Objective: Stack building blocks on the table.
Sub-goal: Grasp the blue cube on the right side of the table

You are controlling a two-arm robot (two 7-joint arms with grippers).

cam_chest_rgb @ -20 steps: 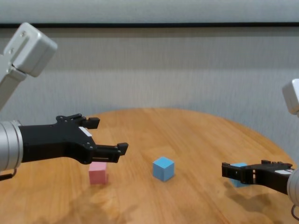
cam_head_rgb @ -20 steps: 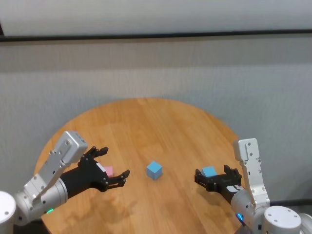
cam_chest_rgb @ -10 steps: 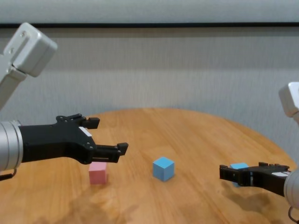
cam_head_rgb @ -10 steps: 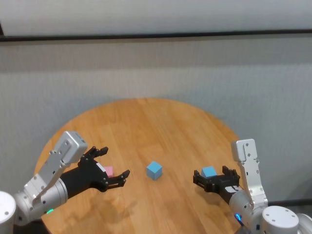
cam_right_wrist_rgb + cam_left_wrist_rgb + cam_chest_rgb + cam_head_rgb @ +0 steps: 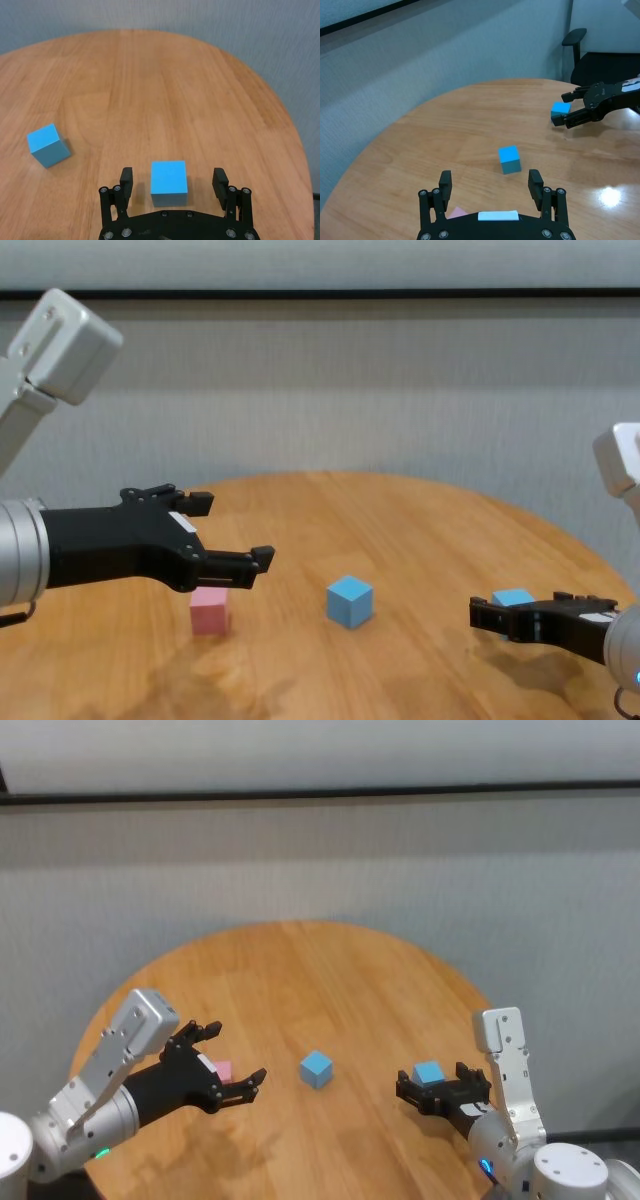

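Observation:
On the round wooden table (image 5: 300, 970) lie three building blocks. A pale pink one (image 5: 223, 1070) rests at the left, and my left gripper (image 5: 238, 1052) hovers open just above and beside it. In the left wrist view the pink block (image 5: 455, 213) peeks out under the open fingers. A light blue block (image 5: 316, 1069) sits alone in the middle. A second light blue block (image 5: 169, 182) stands at the right between the spread fingers of my right gripper (image 5: 172, 176), which is low over the table. The fingers do not touch it.
A grey wall runs behind the table. In the left wrist view a black office chair (image 5: 580, 45) stands beyond the table's far edge. The table's rim curves close to the right block (image 5: 512, 597).
My right gripper has sunk a little and crept forward around the right blue block. The left arm and all blocks have stayed put.

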